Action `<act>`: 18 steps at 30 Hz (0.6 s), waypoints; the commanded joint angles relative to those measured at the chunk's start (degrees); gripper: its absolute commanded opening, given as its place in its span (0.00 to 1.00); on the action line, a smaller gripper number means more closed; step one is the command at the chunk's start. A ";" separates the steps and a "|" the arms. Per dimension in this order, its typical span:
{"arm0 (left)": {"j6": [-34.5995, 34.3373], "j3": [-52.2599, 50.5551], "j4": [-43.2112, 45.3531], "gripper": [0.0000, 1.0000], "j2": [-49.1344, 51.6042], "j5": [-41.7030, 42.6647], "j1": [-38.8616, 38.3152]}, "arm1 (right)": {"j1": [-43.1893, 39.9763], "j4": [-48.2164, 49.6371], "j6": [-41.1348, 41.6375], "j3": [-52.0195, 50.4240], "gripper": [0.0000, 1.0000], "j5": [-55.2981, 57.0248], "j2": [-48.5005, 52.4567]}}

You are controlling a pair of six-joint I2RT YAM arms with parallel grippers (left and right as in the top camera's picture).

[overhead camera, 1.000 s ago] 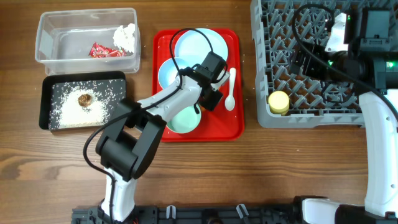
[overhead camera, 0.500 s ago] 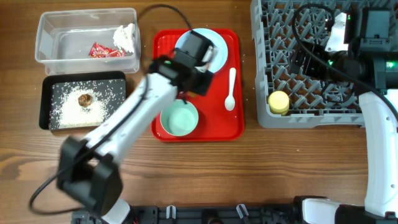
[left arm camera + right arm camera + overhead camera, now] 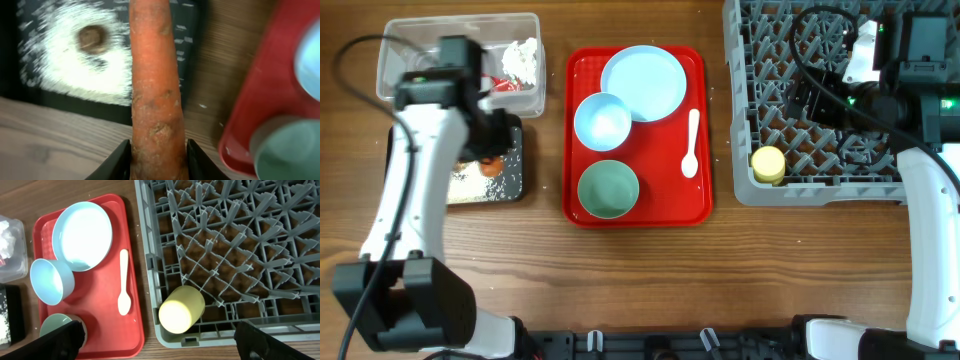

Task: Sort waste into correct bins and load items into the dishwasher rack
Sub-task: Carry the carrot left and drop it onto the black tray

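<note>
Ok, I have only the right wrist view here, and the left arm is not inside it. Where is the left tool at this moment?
Observer: In the overhead view, the left tool is over the right part of the black tray.
Operator: Is it holding something?
Observer: Yes. The left wrist view shows an orange carrot piece clamped between its fingers.
Operator: And what lies in the tray below it?
Observer: White rice grains, with a small brown food lump among them.
</note>
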 commanded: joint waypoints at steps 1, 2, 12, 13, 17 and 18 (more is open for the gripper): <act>-3.15 0.37 -0.07 0.26 0.02 -0.68 6.58 | 0.31 0.09 -1.18 0.74 1.00 0.72 -0.13; -3.15 0.37 0.15 0.25 0.28 -0.70 7.91 | 0.31 0.09 -1.18 0.74 1.00 0.72 -0.13; -12.94 -2.86 4.31 0.24 3.69 -0.76 14.64 | 0.31 -0.17 -1.18 0.74 1.00 0.72 -0.13; -14.21 -4.09 5.70 0.22 4.04 -0.79 14.80 | 0.31 -0.31 -1.20 0.74 1.00 0.72 -0.13; -18.12 -10.16 11.30 0.20 5.18 -0.79 14.99 | 0.31 -0.85 -1.20 0.74 1.00 0.72 -0.13; -18.38 -11.96 12.72 0.20 5.22 -0.76 14.99 | 0.31 -0.94 -1.20 0.74 1.00 0.72 -0.13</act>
